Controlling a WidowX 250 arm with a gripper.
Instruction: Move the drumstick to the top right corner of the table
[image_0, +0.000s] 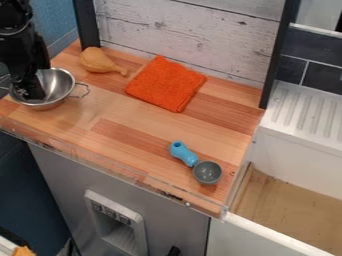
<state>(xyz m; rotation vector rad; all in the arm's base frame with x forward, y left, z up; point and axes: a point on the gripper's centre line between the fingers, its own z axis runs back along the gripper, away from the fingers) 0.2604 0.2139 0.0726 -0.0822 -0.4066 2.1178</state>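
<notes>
My gripper (30, 92) hangs at the left side of the view, over and partly inside the metal bowl, pointing down. The drumstick (97, 60), tan and plastic-looking, lies at the back left of the wooden table (127, 130), its thick end toward the black post and its thin end toward the orange cloth. It is to the right of and behind the gripper, apart from it.
The metal bowl (61, 82) with wire handles stands at the table's left edge. A folded orange cloth (165, 84) lies near the back wall. A blue-handled scoop (184, 153) lies at the front right. Black posts flank the back wall; a white sink adjoins at right.
</notes>
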